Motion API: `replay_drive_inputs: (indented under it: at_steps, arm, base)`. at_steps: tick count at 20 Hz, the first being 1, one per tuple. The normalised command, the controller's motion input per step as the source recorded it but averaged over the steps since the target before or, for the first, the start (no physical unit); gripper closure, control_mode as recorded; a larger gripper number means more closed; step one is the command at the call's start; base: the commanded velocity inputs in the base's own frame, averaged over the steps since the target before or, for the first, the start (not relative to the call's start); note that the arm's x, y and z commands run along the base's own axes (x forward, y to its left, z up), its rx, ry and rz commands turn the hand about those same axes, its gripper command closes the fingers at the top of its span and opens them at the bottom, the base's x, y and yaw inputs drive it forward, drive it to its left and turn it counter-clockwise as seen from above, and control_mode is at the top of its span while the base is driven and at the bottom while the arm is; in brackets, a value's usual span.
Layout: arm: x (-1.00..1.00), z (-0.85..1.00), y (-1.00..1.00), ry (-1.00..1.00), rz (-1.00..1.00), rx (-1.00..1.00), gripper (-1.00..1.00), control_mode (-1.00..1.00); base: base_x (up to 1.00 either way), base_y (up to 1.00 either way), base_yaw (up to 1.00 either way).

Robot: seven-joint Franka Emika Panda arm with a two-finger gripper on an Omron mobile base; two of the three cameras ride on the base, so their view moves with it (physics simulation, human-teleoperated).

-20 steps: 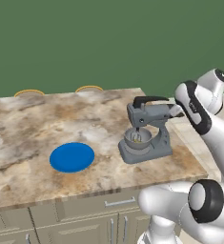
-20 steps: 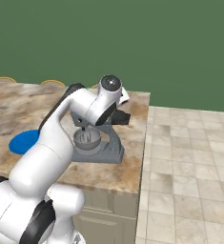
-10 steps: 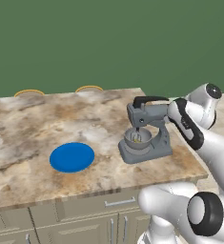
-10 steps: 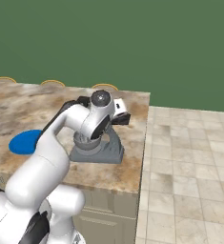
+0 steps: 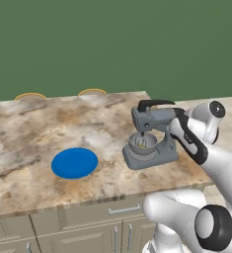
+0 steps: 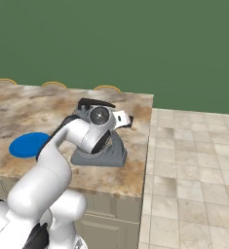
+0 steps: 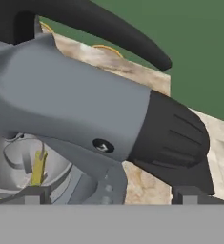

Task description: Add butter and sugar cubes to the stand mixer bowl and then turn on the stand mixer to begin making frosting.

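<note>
The grey stand mixer (image 5: pixel 154 129) stands near the counter's right end, its black curved lever (image 7: pixel 89 26) on top of the head. My gripper (image 7: pixel 111 195) hangs open right at the rear side of the mixer head, its fingertips (image 7: pixel 33 194) both on the same side of the grey body and black end cap (image 7: pixel 173 138). It holds nothing. Under the head sits the stand mixer bowl (image 7: pixel 18 167), with the yellow butter (image 7: pixel 38 167) stick standing inside by the whisk. I cannot make out the sugar cubes. From the right base view, my hand (image 6: pixel 122 119) overlaps the mixer (image 6: pixel 104 153).
A round blue plate (image 5: pixel 74 163) lies bare on the marble counter (image 5: pixel 33 128), left of the mixer. Three yellow-rimmed stools (image 5: pixel 30 96) peek over the far edge. The counter ends just right of the mixer, with tiled floor (image 6: pixel 194 165) beyond.
My arm has swung down and in, bringing the hand from above and right of the mixer to its head's rear side. The gripper stayed open; mixer and plate did not move.
</note>
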Motion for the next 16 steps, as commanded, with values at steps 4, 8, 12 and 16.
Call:
replay_drive_inputs:
  at_steps: [4,8,12,16]
  arm:
    - [0.04,0.00,0.00,-0.12,0.00,0.05,-1.00,-1.00]
    - [0.00,0.00,0.00,-0.09,0.00,0.05,-1.00,-1.00]
    - [0.00,0.00,0.06,-0.07,-0.07,0.06,-1.00,-1.00]
    - [0.01,0.00,0.16,-0.11,-0.12,0.03,-1.00,-1.00]
  base:
    - [0.00,0.00,0.00]
    - [0.00,0.00,0.00]
    - [0.00,0.00,0.00]
    - [0.00,0.00,0.00]
